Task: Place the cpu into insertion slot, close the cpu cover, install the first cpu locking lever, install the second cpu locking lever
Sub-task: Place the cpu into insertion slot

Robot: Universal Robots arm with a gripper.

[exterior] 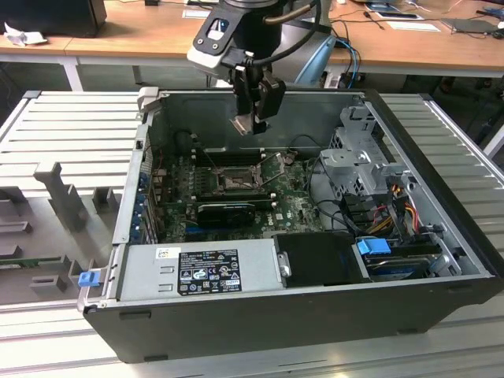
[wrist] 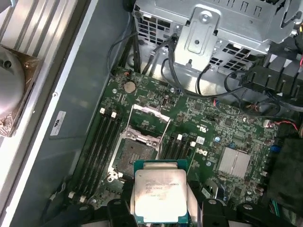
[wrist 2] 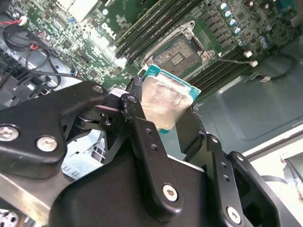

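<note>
The gripper (exterior: 252, 120) is clenching the cpu (wrist: 158, 196) by its edges, hovering above the open slot (wrist: 135, 158) near the board's (wrist: 227, 127) edge; lowering it level and squared seems wise.

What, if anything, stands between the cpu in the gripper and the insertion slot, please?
Nothing visible does. The gripper holds the cpu in the air above the green board. The cpu cover is swung open off the insertion slot, whose pin field lies bare.
</note>
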